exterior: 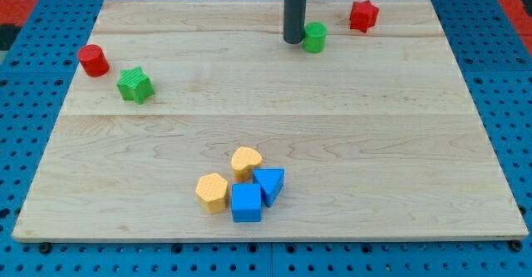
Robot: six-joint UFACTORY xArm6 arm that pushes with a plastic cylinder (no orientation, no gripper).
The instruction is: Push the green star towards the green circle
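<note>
The green star [135, 86] lies near the view's left edge of the wooden board, just right of and below a red circle [94, 60]. The green circle [314, 37] stands near the view's top, right of centre. My tip [293, 40] is the lower end of the dark rod and rests right beside the green circle, on its left, touching or nearly touching it. The tip is far from the green star, which is well to its left and lower in the view.
A red star [363, 16] sits at the view's top right. Near the view's bottom centre are a yellow heart [245, 161], a yellow hexagon [213, 192], a blue cube [246, 203] and a blue triangle [270, 183]. The board [416, 144] lies on a blue pegboard.
</note>
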